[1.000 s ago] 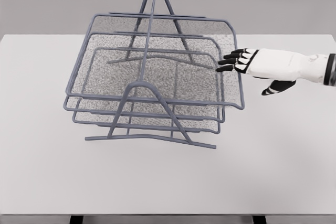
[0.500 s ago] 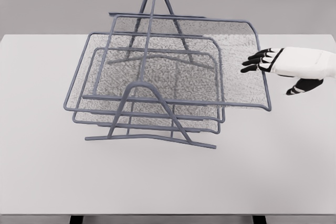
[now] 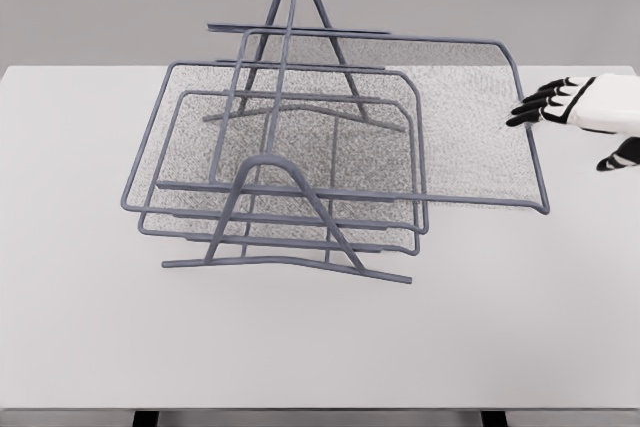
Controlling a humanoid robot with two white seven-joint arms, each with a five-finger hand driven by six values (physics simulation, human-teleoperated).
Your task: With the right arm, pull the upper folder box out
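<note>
The upper folder box (image 3: 440, 117), a grey wire-mesh tray, sits in the top level of the rack (image 3: 290, 137) and sticks out well past the rack's right side, so that its right rim is the part nearest the right hand (image 3: 585, 112). That rim runs just under the black fingers (image 3: 535, 107), which reach leftward over it; the fingertips look to be at or touching the rim's wire, though from here I cannot tell for sure whether they press on it. The fingers are stretched out nearly straight and close together, not curled around the wire, and the thumb (image 3: 620, 157) hangs lower and apart, off to the right of the tray's edge, holding nothing. The hand itself is white with dark finger segments, and its arm comes in from the right edge.

Further left of the fingers, the two lower trays (image 3: 200, 167) stay nested in the rack, lined up one above the other, with the upper tray's left portion overlapping them. The rack's arched wire ends stand upright at the near and far sides. All of it rests on a plain white tabletop (image 3: 320, 347), which runs out beneath the hand as well.
</note>
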